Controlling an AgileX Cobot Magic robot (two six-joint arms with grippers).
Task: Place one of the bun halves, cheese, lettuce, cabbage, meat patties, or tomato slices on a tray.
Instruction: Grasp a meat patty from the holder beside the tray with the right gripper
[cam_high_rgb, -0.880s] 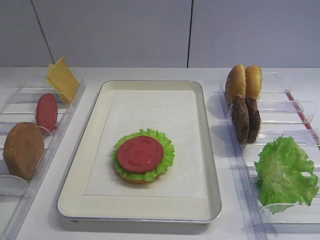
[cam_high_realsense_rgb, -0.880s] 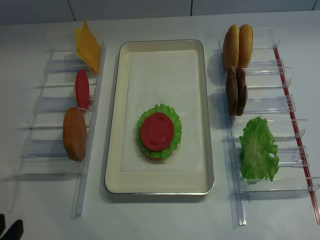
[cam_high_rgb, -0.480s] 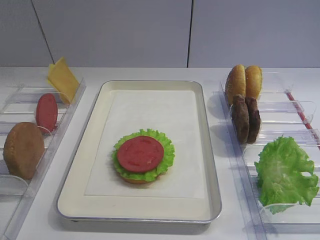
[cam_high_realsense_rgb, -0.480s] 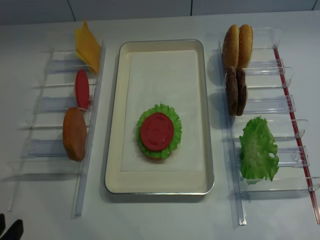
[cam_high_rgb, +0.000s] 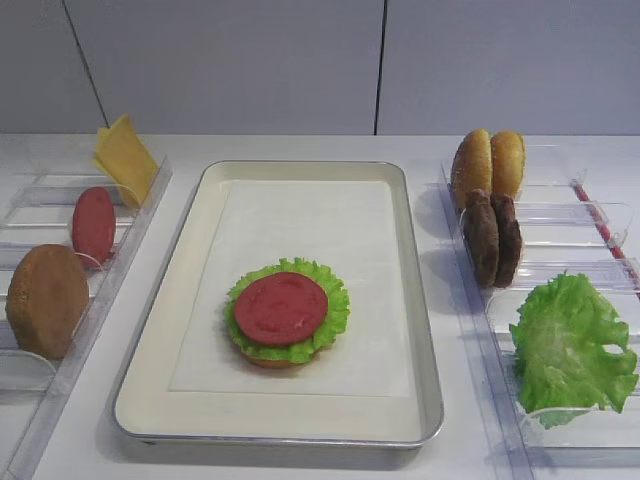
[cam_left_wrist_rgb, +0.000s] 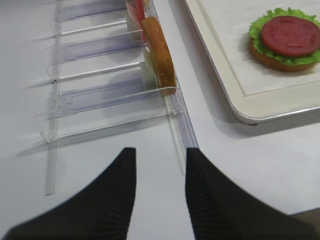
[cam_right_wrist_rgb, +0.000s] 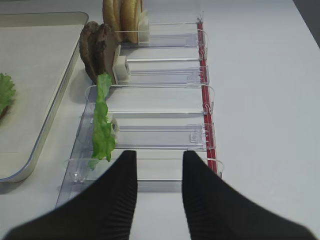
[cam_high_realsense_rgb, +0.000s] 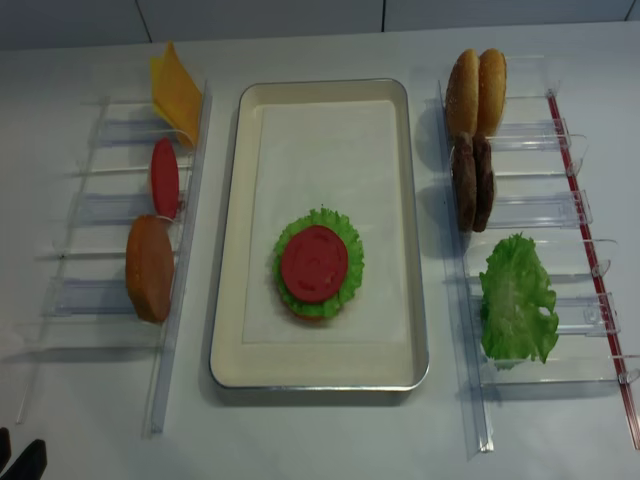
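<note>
White tabletop, grey panelled wall behind.

Right gripper (cam_right_wrist_rgb: 159, 192): black ribbed fingers parted, nothing between them, hovering near the clear plastic rack (cam_right_wrist_rgb: 150, 131) to the right of the tray (cam_high_rgb: 420, 330). Left gripper (cam_left_wrist_rgb: 159, 190): likewise spread and empty, near the rack on the tray's left.

Right of tray, nearest first: lettuce (cam_right_wrist_rgb: 102, 125), frilly leaf on edge; soft, light, likely to flop, best pinched at the upper rim. Meat patties (cam_right_wrist_rgb: 97, 50), two on edge; stiff, rough, good grip across the faces. Bun halves (cam_right_wrist_rgb: 122, 17), furthest; smooth domes, possibly slippery.

On tray: bun base, lettuce, tomato slice (cam_high_rgb: 281, 308) stacked, toward the near end.

Left of tray: bun half (cam_left_wrist_rgb: 159, 55), spare tomato slice (cam_high_rgb: 93, 224), cheese (cam_high_rgb: 124, 157), thin and flat, awkward except by its raised edge.

Judged next layer: patty or cheese.
</note>
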